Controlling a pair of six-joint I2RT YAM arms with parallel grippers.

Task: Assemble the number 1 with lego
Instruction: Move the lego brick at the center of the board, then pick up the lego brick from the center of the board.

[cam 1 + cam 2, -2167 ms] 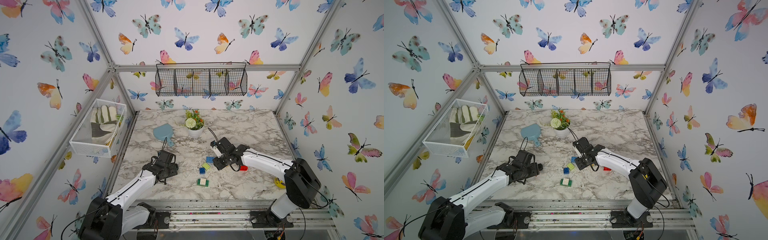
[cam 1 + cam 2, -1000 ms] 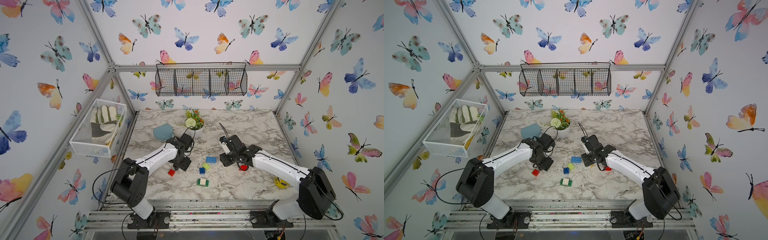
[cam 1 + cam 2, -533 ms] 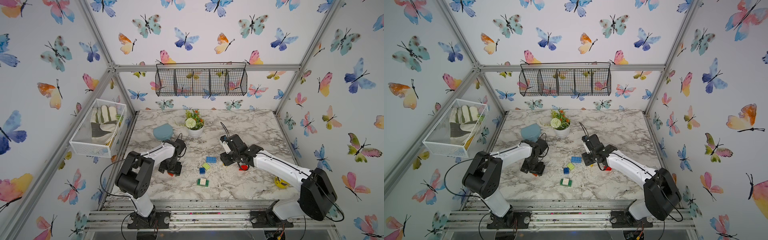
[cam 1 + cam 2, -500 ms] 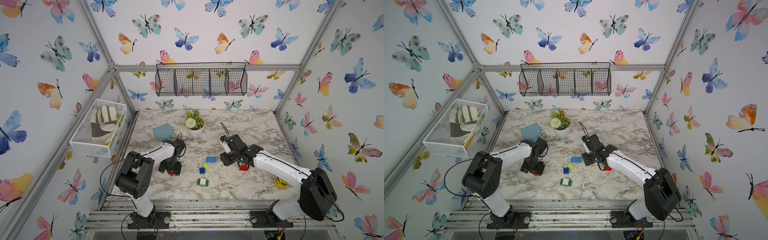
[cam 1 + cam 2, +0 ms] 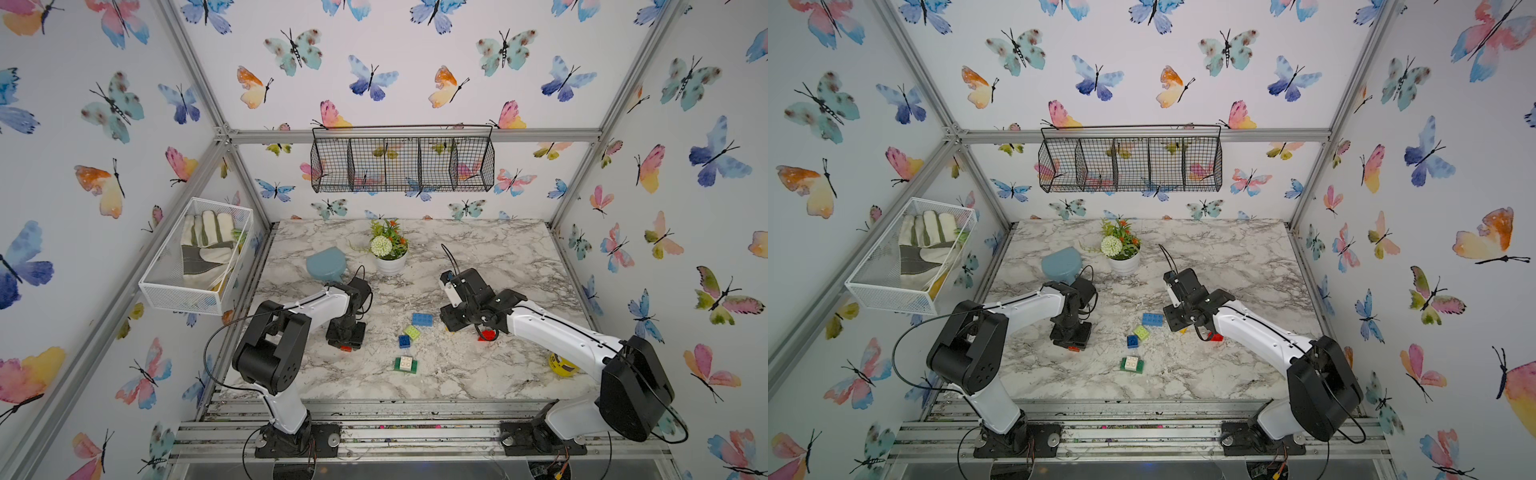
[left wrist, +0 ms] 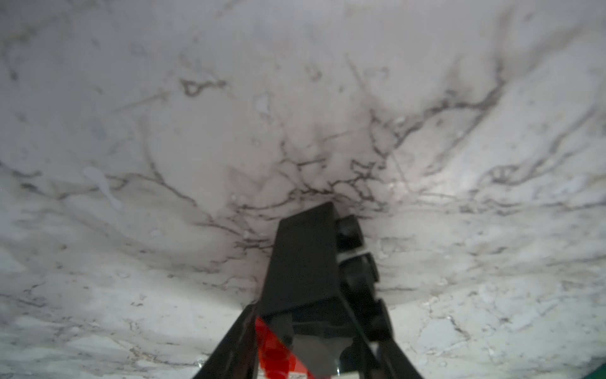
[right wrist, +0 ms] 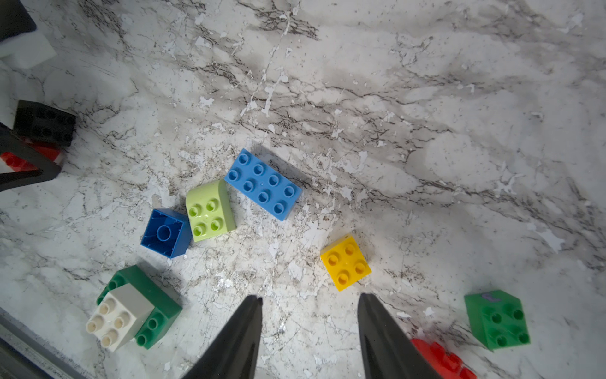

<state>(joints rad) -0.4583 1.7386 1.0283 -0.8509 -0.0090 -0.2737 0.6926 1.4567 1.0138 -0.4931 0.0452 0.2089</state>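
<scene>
— Starting nearest me: white brick [image 7: 119, 316] on the green brick [image 7: 157, 295], then dark blue brick [image 7: 165, 233], lime brick [image 7: 210, 211], long blue brick [image 7: 264, 183], all loose on the table [image 7: 426, 131].
— What's holding what?
— Left gripper [image 5: 345, 343] straddles the black brick [image 6: 305, 256] and red brick [image 6: 272, 347] (bite unclear, I cannot tell). Right gripper [image 7: 310, 298] hangs spread, empty. They look light, rigid, slick; I'd pinch flat sidewalls.

Butterfly walls [image 5: 415, 54], marble tabletop [image 5: 507, 257], wire basket [image 5: 402, 167]

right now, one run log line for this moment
left fingers: astride black brick and red brick, grip unclear | right fingers: open, empty, near yellow brick | number 1: not built
</scene>
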